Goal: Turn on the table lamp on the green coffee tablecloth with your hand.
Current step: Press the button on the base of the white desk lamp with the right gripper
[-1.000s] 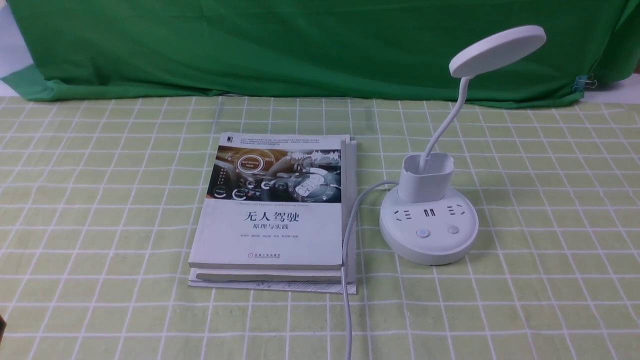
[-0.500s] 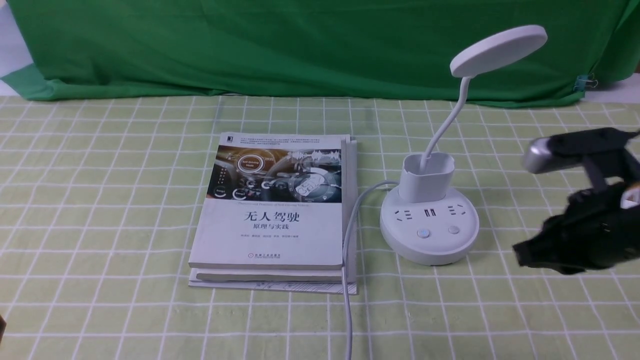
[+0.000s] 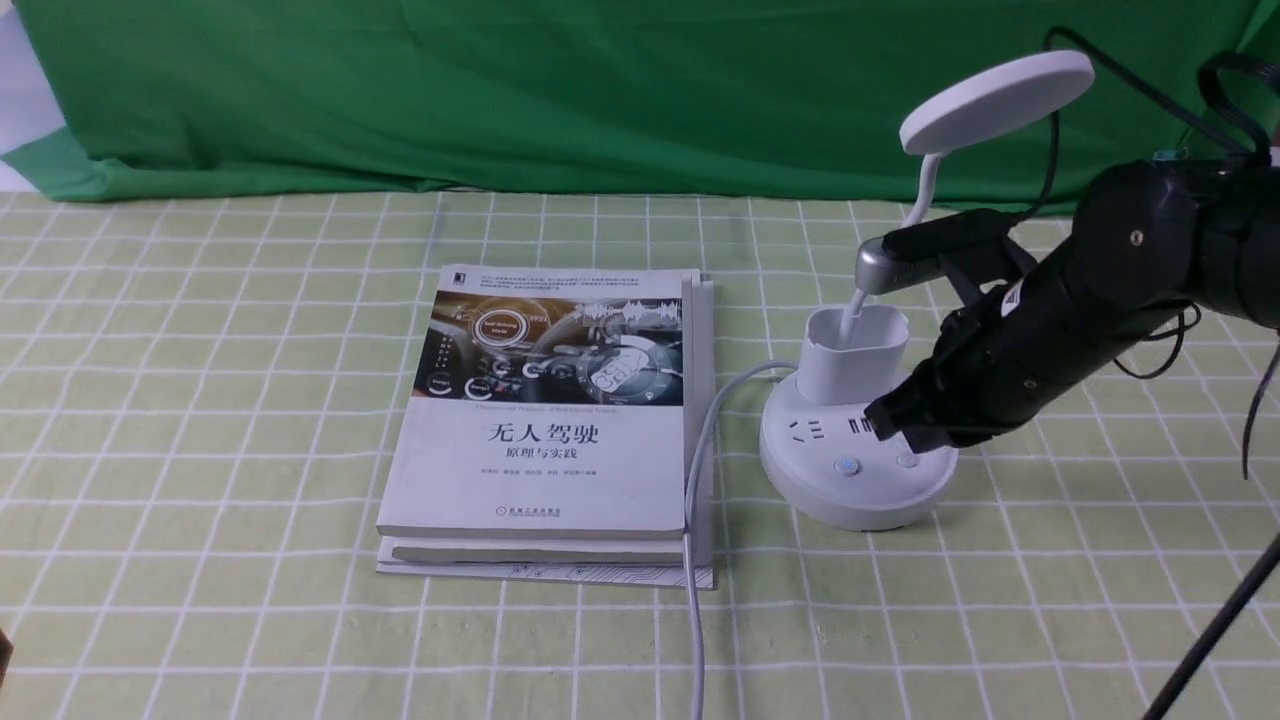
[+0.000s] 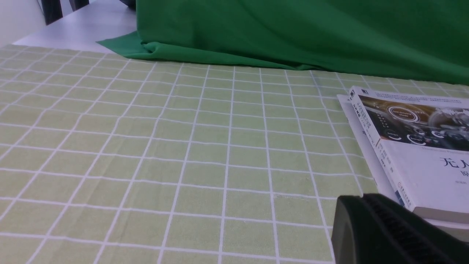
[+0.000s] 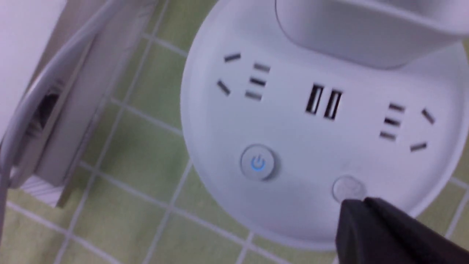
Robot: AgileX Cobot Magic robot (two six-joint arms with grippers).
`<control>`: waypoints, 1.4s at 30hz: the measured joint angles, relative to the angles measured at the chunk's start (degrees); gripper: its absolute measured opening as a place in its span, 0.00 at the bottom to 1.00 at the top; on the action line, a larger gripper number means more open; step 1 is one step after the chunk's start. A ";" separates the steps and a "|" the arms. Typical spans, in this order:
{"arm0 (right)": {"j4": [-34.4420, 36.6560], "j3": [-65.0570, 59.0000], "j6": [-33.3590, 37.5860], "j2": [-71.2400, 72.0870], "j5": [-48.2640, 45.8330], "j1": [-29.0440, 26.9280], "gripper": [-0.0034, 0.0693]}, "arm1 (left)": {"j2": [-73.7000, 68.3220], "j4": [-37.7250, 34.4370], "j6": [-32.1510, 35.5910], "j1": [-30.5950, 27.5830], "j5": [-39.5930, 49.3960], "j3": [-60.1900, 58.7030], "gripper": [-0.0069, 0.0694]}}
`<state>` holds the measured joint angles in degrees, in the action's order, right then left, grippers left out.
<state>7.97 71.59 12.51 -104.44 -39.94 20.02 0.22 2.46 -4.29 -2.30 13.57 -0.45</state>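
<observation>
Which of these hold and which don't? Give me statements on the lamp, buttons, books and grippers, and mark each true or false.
1. The right gripper is over the lamp's base. True.
2. The right gripper is wide open. False: it is shut.
3. The button with the blue power sign is hidden by the gripper. False: it is in plain sight.
4. The cable runs across the stack of books. True.
5. The books lie to the right of the lamp. False: they lie to its left.
6. The lamp's round head is above its base. True.
</observation>
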 joint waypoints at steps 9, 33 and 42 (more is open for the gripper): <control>-0.12 4.07 0.27 -4.58 -1.64 -1.09 0.09 | 0.00 0.00 0.00 0.00 0.00 0.00 0.09; 3.51 5.32 2.12 -7.38 -1.51 -1.69 0.09 | 0.00 0.00 0.00 0.00 0.00 0.00 0.09; 3.29 5.00 2.12 -3.17 -2.19 -1.69 0.09 | 0.00 0.00 0.00 0.00 0.00 0.00 0.09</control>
<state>11.26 76.58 14.63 -107.61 -42.13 18.34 0.22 2.46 -4.29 -2.30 13.57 -0.45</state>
